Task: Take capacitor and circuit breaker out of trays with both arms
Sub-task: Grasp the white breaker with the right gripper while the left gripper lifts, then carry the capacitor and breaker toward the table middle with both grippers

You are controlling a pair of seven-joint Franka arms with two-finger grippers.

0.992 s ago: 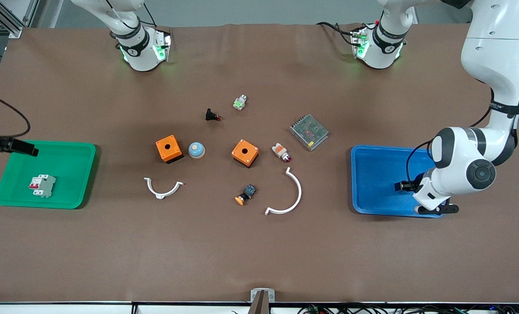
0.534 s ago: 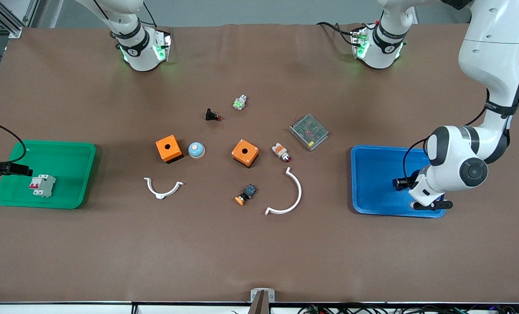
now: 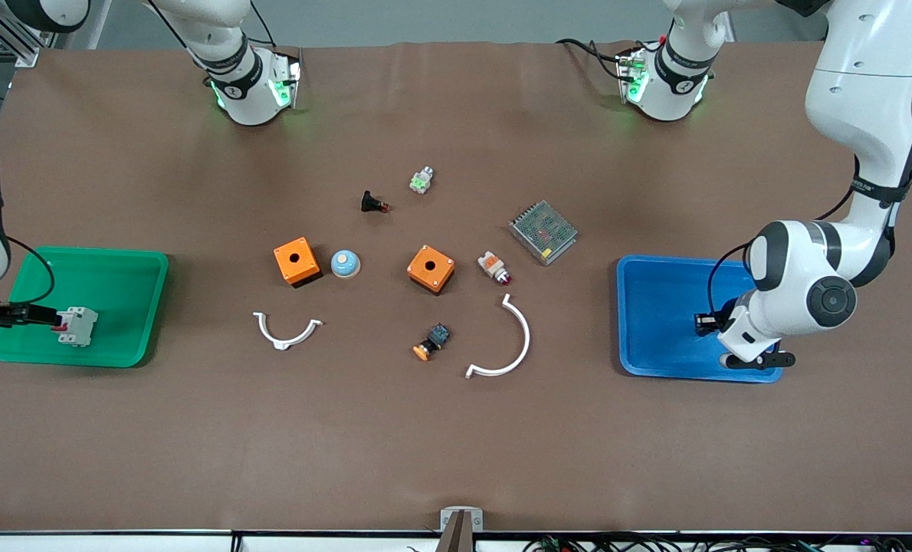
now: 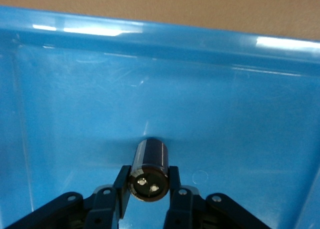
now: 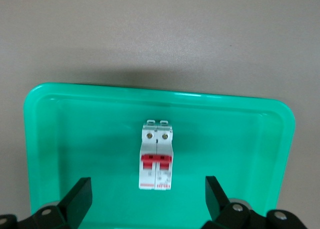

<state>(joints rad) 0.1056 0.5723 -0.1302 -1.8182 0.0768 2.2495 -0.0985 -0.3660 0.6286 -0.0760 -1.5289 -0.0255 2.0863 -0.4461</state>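
Front view: brown counter [image 3: 456, 429]. Green tray [image 3: 123, 264] at the right arm's end, breaker [image 3: 77, 326] lying in it. Right tool [image 3: 38, 315] well above the tray, not touching the breaker; fingers not readable here. Blue tray [image 3: 655, 307] at the left arm's end. Left tool [image 3: 707, 323] is down inside it; capacitor not visible from here. Between the trays: two orange boxes [image 3: 296, 261] [image 3: 431, 268], blue-white dome [image 3: 345, 264] just beside the first box, white-orange switch [image 3: 494, 267] near the second. Farther from the camera: black button [image 3: 372, 203], small green-white part [image 3: 421, 180], grey meshed module [image 3: 543, 231]. Nearer the camera: two white curved clips [image 3: 287, 333] [image 3: 506, 341] and an orange-capped button [image 3: 431, 342] between them.

Left wrist view: left tool [image 4: 148, 189] clamped on the capacitor [image 4: 149, 170], one finger on each side of the black cylinder, its terminal end facing the camera. Capacitor sits low against the blue tray [image 4: 65, 114] floor; can't tell if it touches.

Right wrist view: right tool [image 5: 148, 199] spread wide, fingers holding nothing. Breaker [image 5: 156, 155] lies flat in the green tray [image 5: 75, 119], red levers up, below the two fingers and apart from both.
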